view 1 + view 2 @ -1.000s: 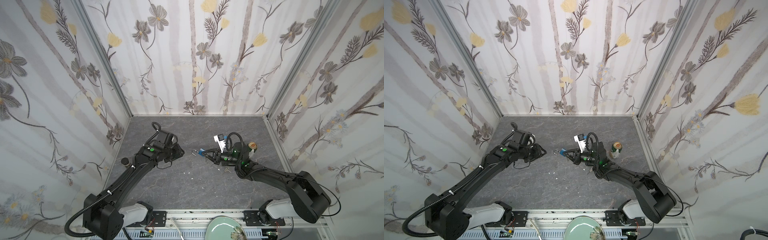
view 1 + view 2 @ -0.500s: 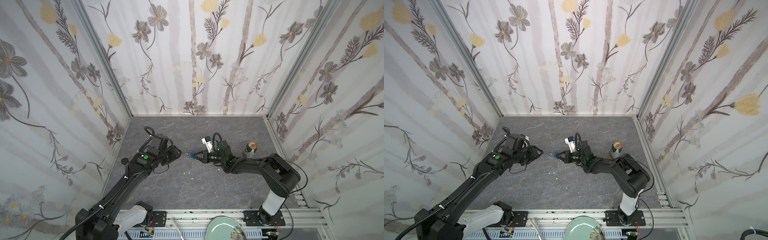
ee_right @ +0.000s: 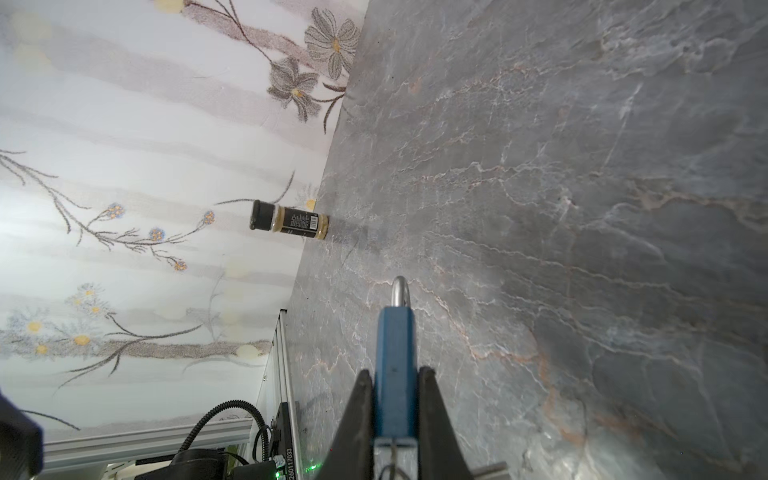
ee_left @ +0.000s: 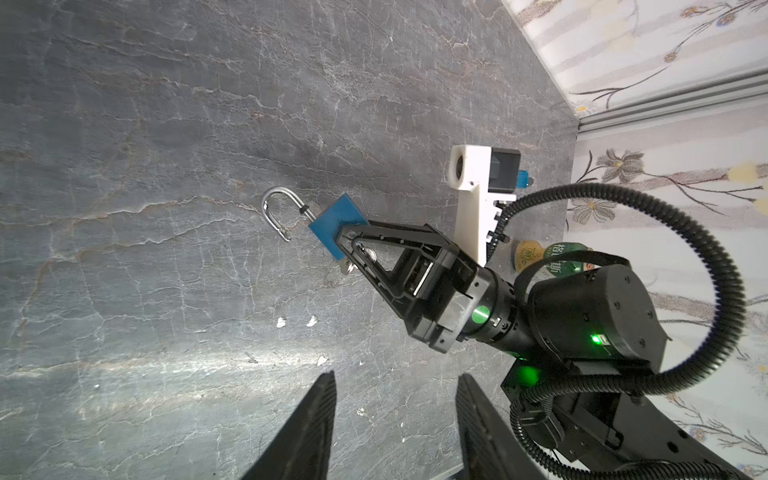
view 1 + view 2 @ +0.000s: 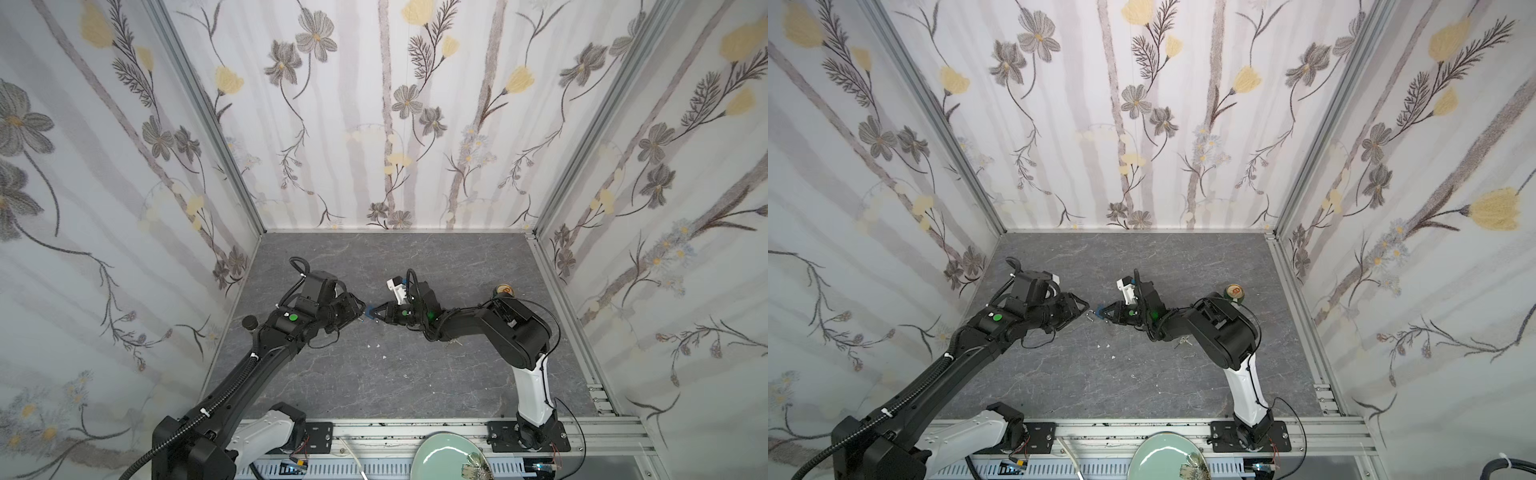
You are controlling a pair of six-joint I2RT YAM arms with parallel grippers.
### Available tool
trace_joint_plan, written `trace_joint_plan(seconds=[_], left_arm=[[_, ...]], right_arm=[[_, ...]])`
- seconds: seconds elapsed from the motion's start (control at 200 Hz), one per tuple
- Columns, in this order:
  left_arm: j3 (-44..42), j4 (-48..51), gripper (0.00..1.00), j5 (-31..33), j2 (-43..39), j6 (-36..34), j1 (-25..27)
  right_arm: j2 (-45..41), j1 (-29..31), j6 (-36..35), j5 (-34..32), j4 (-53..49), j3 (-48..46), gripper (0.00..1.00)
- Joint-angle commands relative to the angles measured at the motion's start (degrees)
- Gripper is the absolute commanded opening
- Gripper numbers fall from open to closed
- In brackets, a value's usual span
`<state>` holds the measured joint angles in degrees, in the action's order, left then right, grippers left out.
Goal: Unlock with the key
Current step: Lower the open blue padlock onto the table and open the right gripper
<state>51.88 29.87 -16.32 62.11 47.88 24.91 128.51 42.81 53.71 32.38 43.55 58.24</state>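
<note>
in both top views the left gripper (image 5: 360,308) has spread its jaws since a second ago and holds nothing. the right gripper (image 5: 378,313) has drawn inward, clamped on the small blue metal padlock (image 5: 370,310) near the middle of the grey stone-look tabletop (image 5: 415,374).

left wrist view: the padlock's silver steel shackle (image 4: 276,212) stands swung free at one end, with a small silver key (image 4: 353,266) at its base, so the unlocking looks done.

right wrist view: both fingers (image 3: 363,395) pinch the padlock's broad flat faces.
</note>
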Motion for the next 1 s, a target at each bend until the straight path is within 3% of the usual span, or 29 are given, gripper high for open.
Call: trace_joint_plan(seconds=[0.0, 0.26, 0.41, 0.57, 0.729, 0.994], left_arm=[[-0.42, -2.15, 0.49, -0.29, -0.23, 0.80, -0.07], [-1.41, -3.23, 0.50, -0.73, -0.12, 1.69, -0.10], [-1.72, -3.69, 0.50, -0.86, -0.06, 2.09, -0.07], [-1.78, -3.75, 0.50, -0.81, -0.12, 2.22, 0.02], [-1.78, -3.46, 0.53, -0.29, -0.40, 1.96, -0.17], [-2.83, -5.38, 0.57, -2.14, 0.35, 1.69, -0.02]], right_arm=[[1.86, 0.19, 3.06, -0.56, 1.14, 1.08, 0.03], [3.96, 0.39, 3.29, -1.44, -2.28, 2.72, 0.10], [4.06, 0.37, 1.54, -3.43, -7.96, 4.69, 0.26], [2.22, -0.16, -1.39, -5.88, -14.29, 5.52, 0.34], [-3.16, -0.57, -7.59, -11.55, -24.62, 4.97, 0.38], [-16.60, -2.22, -12.79, -20.06, -30.12, -3.81, 0.38]])
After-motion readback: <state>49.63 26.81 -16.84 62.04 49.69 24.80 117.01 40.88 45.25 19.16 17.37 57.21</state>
